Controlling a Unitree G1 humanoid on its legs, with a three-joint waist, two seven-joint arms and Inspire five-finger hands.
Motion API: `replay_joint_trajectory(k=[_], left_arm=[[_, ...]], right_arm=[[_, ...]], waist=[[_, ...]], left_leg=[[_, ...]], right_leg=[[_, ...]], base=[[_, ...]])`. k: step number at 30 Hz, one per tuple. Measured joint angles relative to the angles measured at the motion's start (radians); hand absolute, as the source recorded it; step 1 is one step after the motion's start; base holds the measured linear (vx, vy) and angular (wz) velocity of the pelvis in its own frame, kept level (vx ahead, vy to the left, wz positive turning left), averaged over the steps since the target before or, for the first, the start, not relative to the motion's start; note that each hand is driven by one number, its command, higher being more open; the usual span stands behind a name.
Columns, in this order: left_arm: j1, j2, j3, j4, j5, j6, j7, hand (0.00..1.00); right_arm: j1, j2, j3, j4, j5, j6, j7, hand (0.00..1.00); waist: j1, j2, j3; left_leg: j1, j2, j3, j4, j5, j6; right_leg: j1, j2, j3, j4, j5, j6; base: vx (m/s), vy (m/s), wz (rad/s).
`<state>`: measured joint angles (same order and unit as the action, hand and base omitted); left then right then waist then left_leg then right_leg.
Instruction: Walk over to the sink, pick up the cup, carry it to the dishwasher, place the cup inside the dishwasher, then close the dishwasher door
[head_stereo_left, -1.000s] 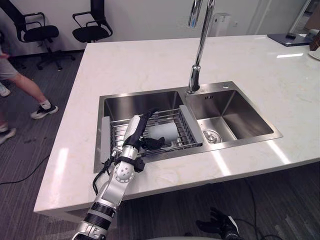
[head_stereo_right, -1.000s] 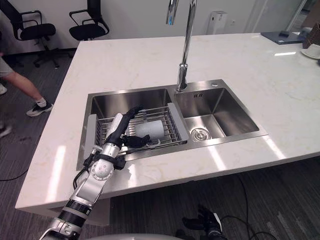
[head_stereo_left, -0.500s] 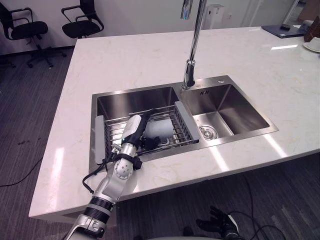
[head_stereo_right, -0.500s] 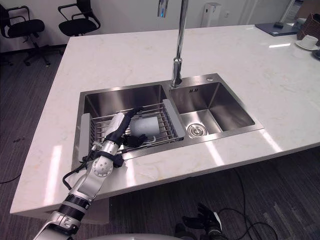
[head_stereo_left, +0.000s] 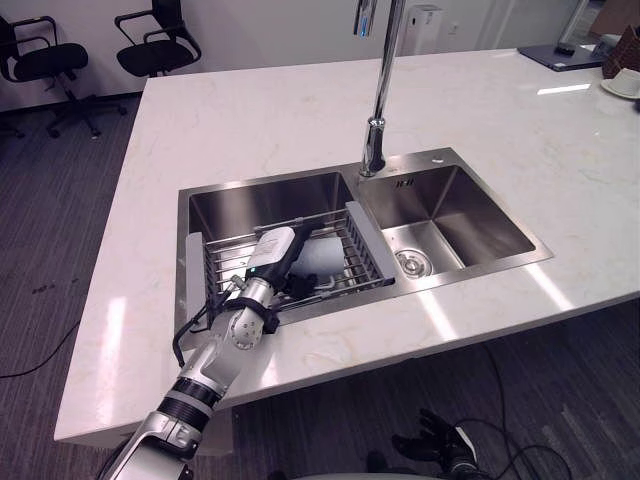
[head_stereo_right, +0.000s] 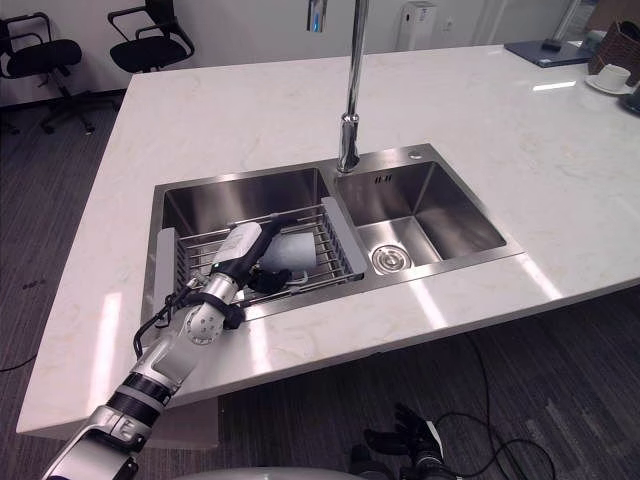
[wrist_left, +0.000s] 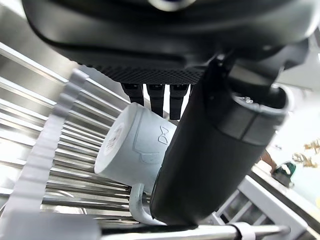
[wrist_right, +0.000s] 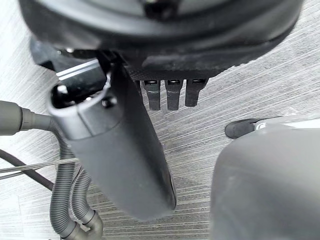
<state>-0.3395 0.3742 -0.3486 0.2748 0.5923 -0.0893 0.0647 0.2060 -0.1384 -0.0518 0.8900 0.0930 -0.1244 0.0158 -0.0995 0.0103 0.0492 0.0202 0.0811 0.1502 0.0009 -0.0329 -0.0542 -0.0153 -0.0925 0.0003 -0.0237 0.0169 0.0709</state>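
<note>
A pale cup (head_stereo_left: 320, 257) lies on its side in a wire rack (head_stereo_left: 225, 265) in the sink's left basin (head_stereo_left: 262, 200). My left hand (head_stereo_left: 273, 249) reaches into the rack from the counter's near edge. In the left wrist view its fingers (wrist_left: 157, 96) run straight over the cup (wrist_left: 131, 145) and the thumb (wrist_left: 210, 150) lies along the cup's side by the handle (wrist_left: 138, 210), not closed round it. My right hand (head_stereo_left: 440, 447) hangs low over the floor below the counter, its fingers relaxed (wrist_right: 172, 92).
A tall faucet (head_stereo_left: 378, 120) stands behind the divider, with the right basin (head_stereo_left: 450, 215) and its drain (head_stereo_left: 411, 263) beside the rack. White marble counter (head_stereo_left: 250, 110) surrounds the sink. Two office chairs (head_stereo_left: 150, 45) stand far left. A cup on a saucer (head_stereo_left: 625, 85) sits at the far right.
The camera has moved, shifting the whole scene, and the person at the left has left the picture. My left hand has sunk a little lower onto the cup in the rack.
</note>
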Motion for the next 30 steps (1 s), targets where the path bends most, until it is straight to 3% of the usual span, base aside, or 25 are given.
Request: replay_joint_trajectory(k=[3, 4, 14, 19, 30], left_arm=[[-0.046, 0.026, -0.030, 0.045, 0.021, -0.004, -0.024, 0.90], [-0.054, 0.034, -0.033, 0.049, 0.027, -0.008, -0.029, 0.30], [-0.172, 0.131, -0.108, 0.088, 0.042, -0.042, -0.114, 0.30], [-0.174, 0.160, -0.111, 0.089, 0.001, -0.042, -0.126, 0.30], [-0.155, 0.132, -0.100, -0.005, -0.101, -0.034, -0.095, 0.30]], right_arm=[[-0.002, -0.012, 0.004, 0.000, 0.000, 0.000, 0.005, 0.90], [-0.007, -0.017, 0.010, 0.000, 0.000, 0.000, 0.006, 0.90], [-0.019, -0.027, 0.023, -0.001, 0.000, -0.003, 0.021, 0.90], [-0.035, -0.038, 0.039, -0.001, 0.000, -0.002, 0.021, 0.90], [-0.035, -0.039, 0.038, -0.001, 0.001, -0.002, 0.019, 0.90]], waist=[[-0.005, 0.006, 0.011], [-0.010, 0.005, 0.017], [-0.029, 0.009, 0.026], [-0.044, 0.015, 0.029], [-0.032, 0.017, 0.030]], left_leg=[[0.007, 0.000, 0.001, 0.000, 0.000, 0.000], [0.009, 0.000, 0.001, 0.000, 0.000, 0.000], [0.010, 0.000, 0.016, 0.000, 0.000, 0.000], [0.015, 0.000, 0.023, 0.001, 0.000, 0.000], [0.015, 0.000, 0.009, 0.002, 0.000, 0.000]], right_leg=[[0.006, 0.000, 0.001, -0.001, 0.000, 0.000], [0.008, 0.000, 0.001, -0.001, 0.002, 0.002], [0.014, 0.000, 0.018, -0.028, 0.023, 0.002], [0.015, 0.000, 0.024, -0.028, 0.025, 0.001], [0.027, 0.000, 0.011, -0.026, 0.025, 0.001]], base=[[0.00, 0.000, 0.00], [0.00, 0.000, 0.00], [-0.01, -0.001, -0.04], [-0.03, -0.003, -0.05], [0.00, -0.006, 0.03]])
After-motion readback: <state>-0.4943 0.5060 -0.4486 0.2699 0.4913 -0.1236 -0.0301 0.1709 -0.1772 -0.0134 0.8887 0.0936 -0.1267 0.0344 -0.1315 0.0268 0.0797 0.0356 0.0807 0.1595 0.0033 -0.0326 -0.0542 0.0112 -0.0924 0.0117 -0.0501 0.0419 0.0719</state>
